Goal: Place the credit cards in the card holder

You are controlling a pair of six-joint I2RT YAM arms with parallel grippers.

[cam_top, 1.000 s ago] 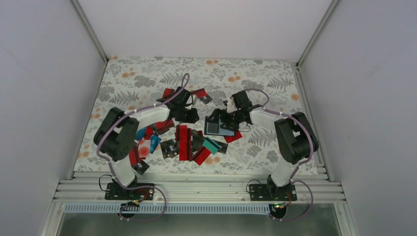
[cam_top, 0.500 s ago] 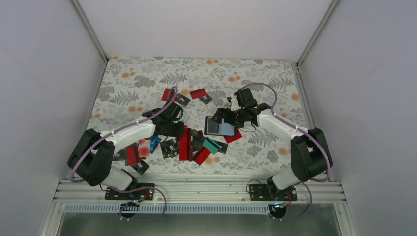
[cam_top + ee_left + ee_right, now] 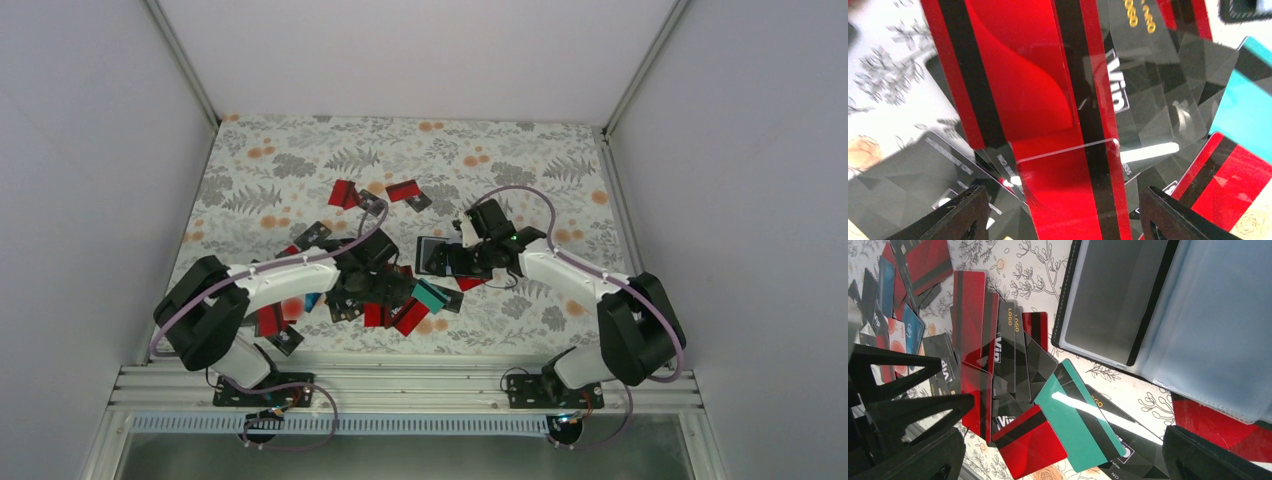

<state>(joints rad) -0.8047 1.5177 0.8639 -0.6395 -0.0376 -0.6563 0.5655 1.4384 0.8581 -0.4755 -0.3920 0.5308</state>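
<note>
Left claw (image 3: pixel 1063 205) has swung over credit cards (image 3: pixel 1033 90), jaws spread wide.

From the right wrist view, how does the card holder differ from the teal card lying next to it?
The holder is clearly larger than the teal card. The holder lies open, showing clear sleeves; the teal card is a single thin sheet. The holder is black and grey inside; the teal card has a black stripe along one edge. Both are rectangular and lie flat.
</note>
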